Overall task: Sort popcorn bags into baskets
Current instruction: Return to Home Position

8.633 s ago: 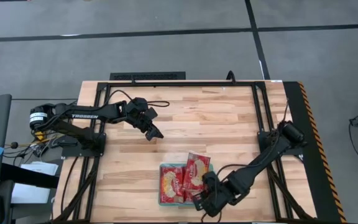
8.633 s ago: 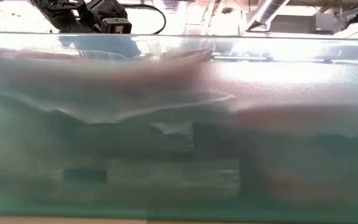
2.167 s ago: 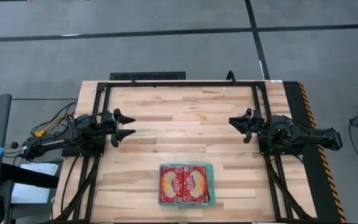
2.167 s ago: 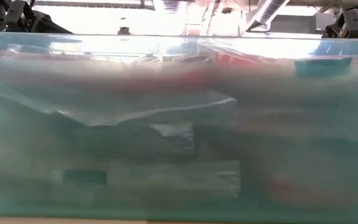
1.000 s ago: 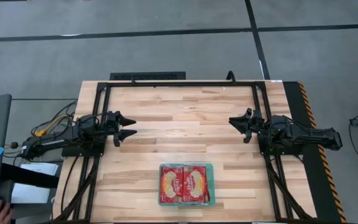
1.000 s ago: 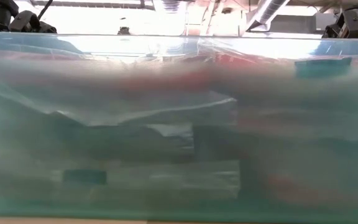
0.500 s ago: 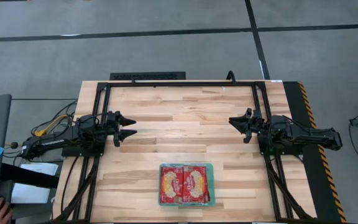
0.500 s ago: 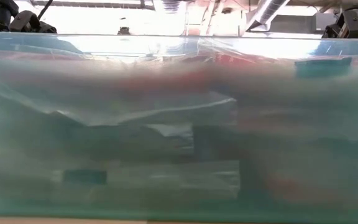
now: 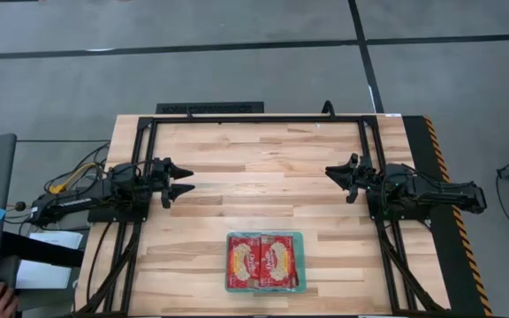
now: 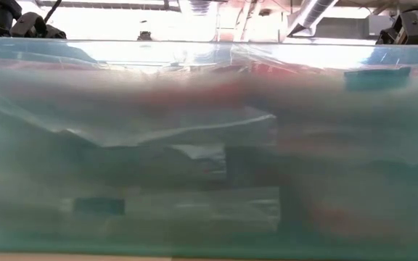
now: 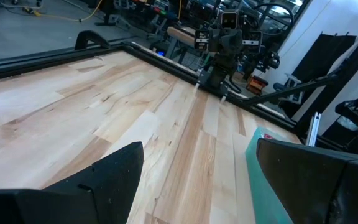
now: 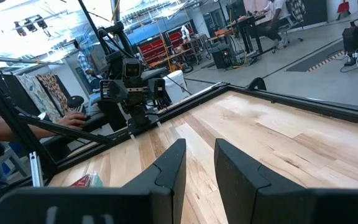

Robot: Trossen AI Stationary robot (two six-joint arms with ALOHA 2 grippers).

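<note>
Popcorn bags (image 9: 264,261) are packed in the teal basket (image 9: 302,265), none left on the tabletop (image 9: 263,172); the left pincer (image 9: 189,177) and right pincer (image 9: 334,179) are parked and empty, the left spread, the right mostly shut.

The table (image 9: 263,168) is showing pale wood planks, smooth and faintly sheened; the tray (image 9: 301,261) is looking like translucent teal plastic; the bags (image 9: 263,261) are gleaming as glossy red foil; the frame (image 9: 254,118) is reading as matt black metal; the floor (image 9: 237,53) is appearing grey and dull.
</note>
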